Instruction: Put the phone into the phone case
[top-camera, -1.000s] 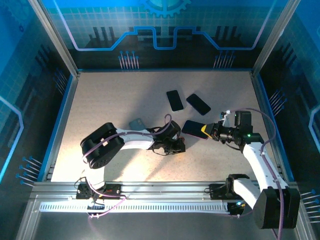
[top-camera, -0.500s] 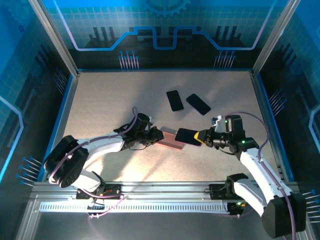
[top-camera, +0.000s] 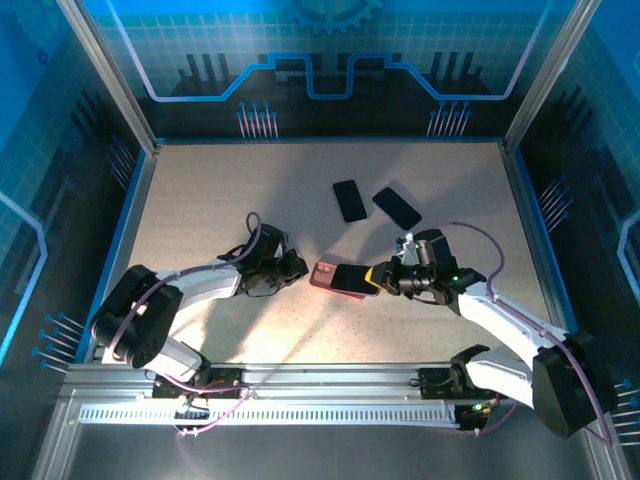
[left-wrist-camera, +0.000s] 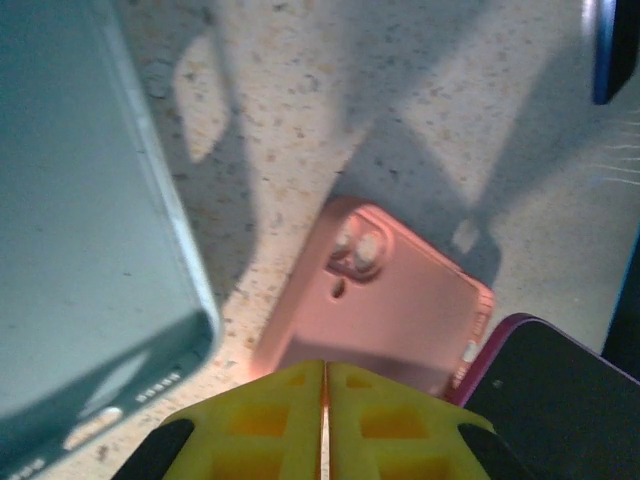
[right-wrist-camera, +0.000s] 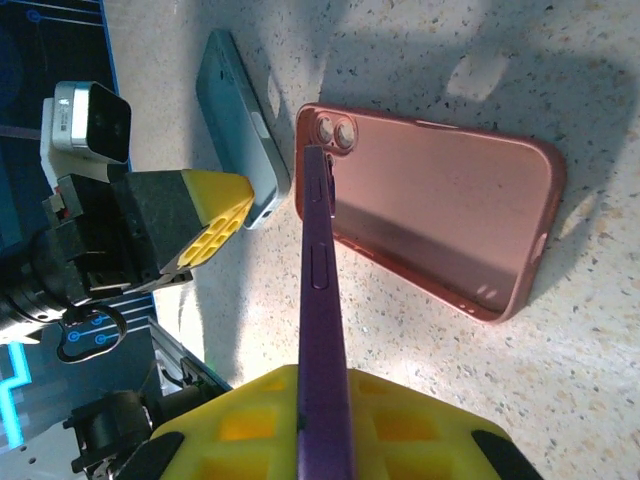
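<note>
The pink phone case (top-camera: 323, 274) lies open side up on the table, camera cut-out toward the left arm. My right gripper (top-camera: 382, 279) is shut on the purple-edged phone (top-camera: 352, 280), holding it by one end, slanted over the case's right part. In the right wrist view the phone (right-wrist-camera: 322, 290) runs edge-on from my right gripper (right-wrist-camera: 325, 400) toward the cut-out end of the case (right-wrist-camera: 440, 235). My left gripper (top-camera: 297, 268) is shut with nothing in it, its tips (left-wrist-camera: 325, 372) at the case's (left-wrist-camera: 400, 310) left end.
A grey-teal case (left-wrist-camera: 80, 250) lies beside the left gripper, to the left of the pink one. Two dark phones (top-camera: 349, 200) (top-camera: 397, 208) lie further back at centre. Blue walls enclose the table on three sides.
The right gripper has carried the phone leftward until it overlaps the pink case. The left arm has swung left and drawn back; the case now lies bare between the two grippers.
</note>
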